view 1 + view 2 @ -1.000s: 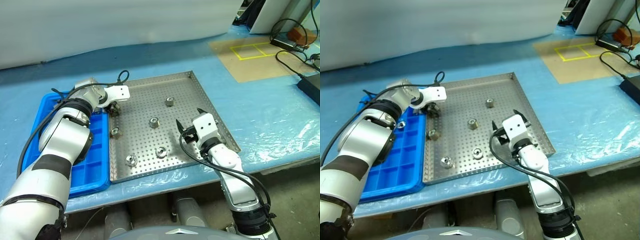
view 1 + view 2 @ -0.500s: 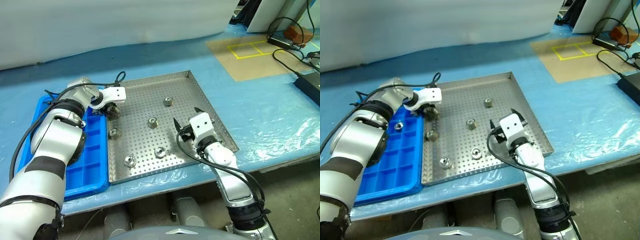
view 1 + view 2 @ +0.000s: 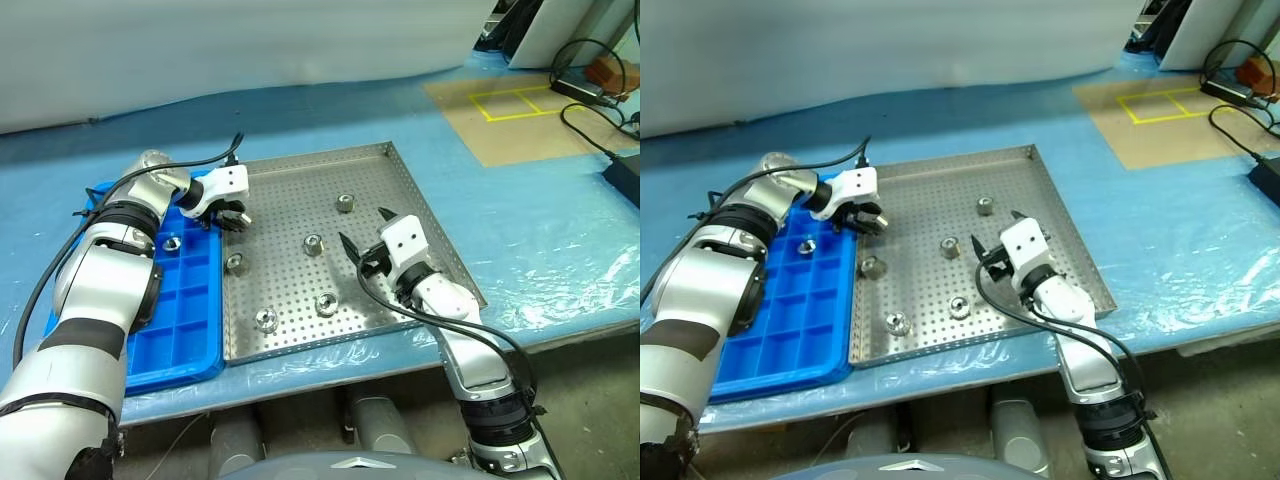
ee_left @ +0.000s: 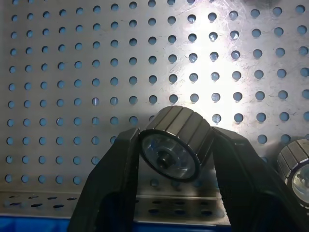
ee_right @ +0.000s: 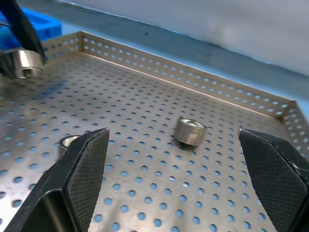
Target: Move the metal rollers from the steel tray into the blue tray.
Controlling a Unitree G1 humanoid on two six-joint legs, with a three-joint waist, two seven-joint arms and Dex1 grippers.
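Left gripper [image 3: 232,213] lifted a roller [image 4: 175,150] slightly.

Two trays lying side by side on the counter [image 3: 300,110]

The blue tray [image 3: 190,320] is sitting left of the steel tray [image 3: 400,200], touching it; five rollers [image 3: 313,244] are lying on the steel tray, one roller [image 3: 171,243] in a blue compartment.

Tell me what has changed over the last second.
The left gripper, shut on a metal roller, has turned its wrist and drawn slightly back toward the blue tray, remaining above the steel tray beside its left rim. The right gripper stays open over the steel tray. One roller still sits in the blue tray, five loose rollers unmoved.
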